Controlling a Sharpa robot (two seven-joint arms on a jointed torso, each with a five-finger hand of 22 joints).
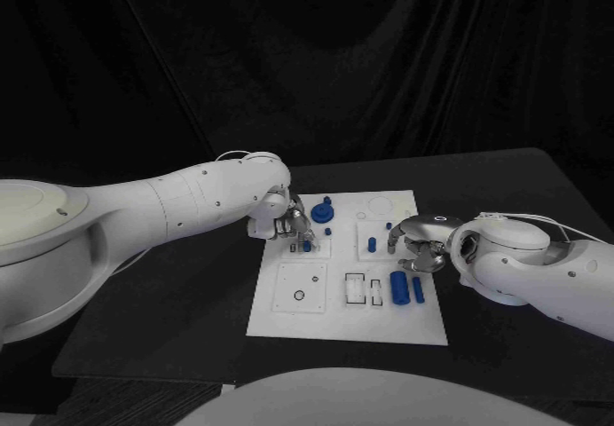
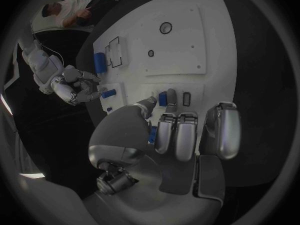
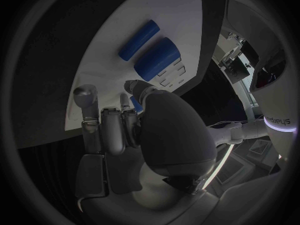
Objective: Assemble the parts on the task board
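The white task board (image 1: pixel 297 315) lies mid-table. My left hand (image 1: pixel 287 220) hovers over its far left part, thumb and a finger around a small blue part (image 2: pixel 164 99) at a slot. A round blue part (image 1: pixel 323 213) stands just beyond that hand. My right hand (image 1: pixel 420 247) hangs at the board's right edge with its fingers curled in and nothing plainly held; a blue peg (image 1: pixel 371 243) stands on the board just beside it. Nearer me, a thick blue cylinder (image 1: pixel 400 287) and a slimmer one (image 1: pixel 419 289) lie side by side; both also show past my right hand (image 3: pixel 125 130) as the thick cylinder (image 3: pixel 156 59) and slim cylinder (image 3: pixel 139 40).
Empty cut-outs (image 1: pixel 362 289) and a plate with a round hole (image 1: pixel 301 288) sit on the board's near half. Black table (image 1: pixel 153 311) surrounds the board on all sides, with dark curtains behind.
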